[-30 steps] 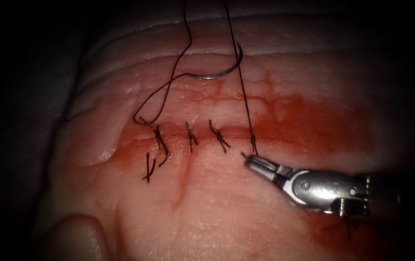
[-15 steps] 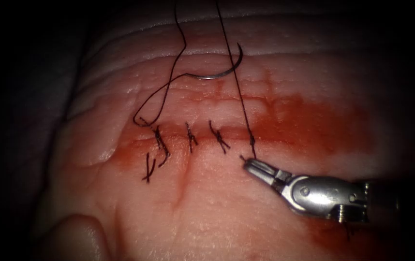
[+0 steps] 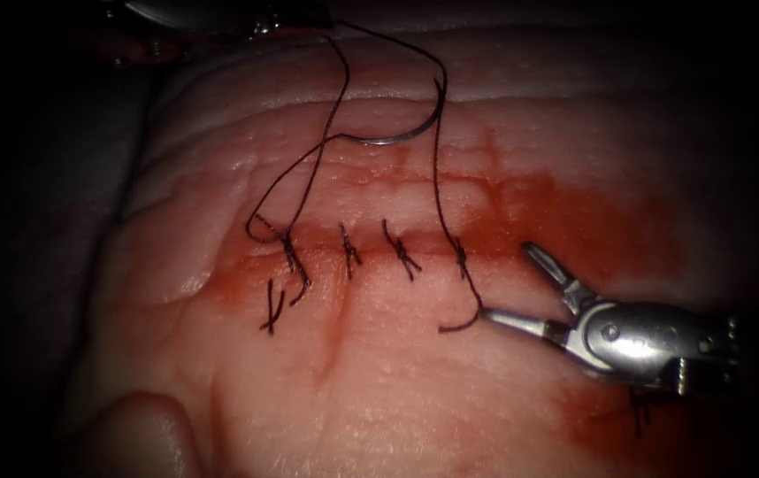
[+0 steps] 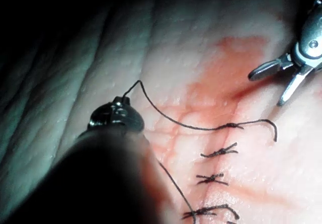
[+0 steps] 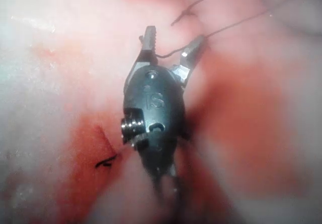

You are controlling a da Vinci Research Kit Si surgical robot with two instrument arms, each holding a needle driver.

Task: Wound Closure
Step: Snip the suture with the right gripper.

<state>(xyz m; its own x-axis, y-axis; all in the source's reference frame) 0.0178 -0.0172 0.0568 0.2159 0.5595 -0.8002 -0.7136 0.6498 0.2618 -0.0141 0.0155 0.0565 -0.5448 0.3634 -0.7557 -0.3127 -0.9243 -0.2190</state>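
The curved needle (image 3: 402, 134) lies loose on the tissue (image 3: 379, 389), beyond the cut (image 3: 503, 243), held by neither tool. My right tool (image 3: 508, 283) stands open just right of the newest knot (image 3: 461, 257); its lower jaw touches the short thread end (image 3: 459, 326), which curls free. In the right wrist view that end (image 5: 168, 55) runs between the spread jaws of the right tool (image 5: 173, 35). My left tool (image 4: 121, 104) is shut on the long thread (image 4: 171, 123), which sags in a loose arc (image 3: 397, 49) down to the knot. The left tool's body (image 3: 211, 11) is at the top edge.
Several tied stitches (image 3: 348, 252) cross the cut left of the newest knot, with cut ends (image 3: 273, 305) under the leftmost. Red fluid (image 3: 574, 217) stains the tissue right of the stitches. A stray thread piece (image 3: 638, 412) lies under the right tool.
The right jaws opened, let go of the short thread end, and drew back to the right. The long thread went from taut to slack as the left tool came down into view.
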